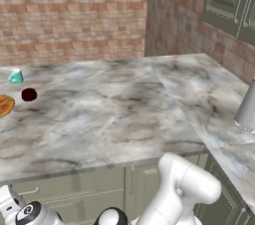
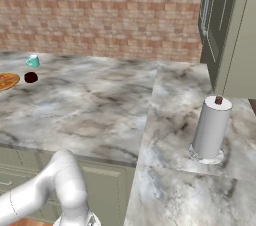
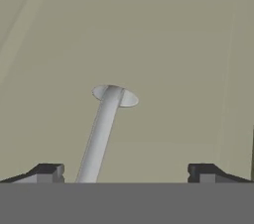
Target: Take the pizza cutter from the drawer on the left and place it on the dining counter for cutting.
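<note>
In the hand view my gripper (image 3: pixel 126 173) is open and close to the sage-green drawer (image 3: pixel 163 59) front. The drawer's silver bar handle (image 3: pixel 101 134) runs between my two fingertips (image 3: pixel 47 172), nearer the left one, and neither tip touches it. The drawer is shut, so the pizza cutter is hidden. In the left base view the drawer (image 1: pixel 60 189) sits under the dining counter (image 1: pixel 99 114), with my arm bent low in front of it. The right base view looks across the grey-white marble dining counter (image 2: pixel 90 110).
A teal cup (image 1: pixel 16 76), a dark red ball (image 1: pixel 29 94) and an orange pizza (image 1: pixel 4 104) sit at the counter's left. A paper towel roll (image 2: pixel 211 129) stands on the right wing. A narrow door with a vertical handle (image 1: pixel 132 179) is beside the drawer.
</note>
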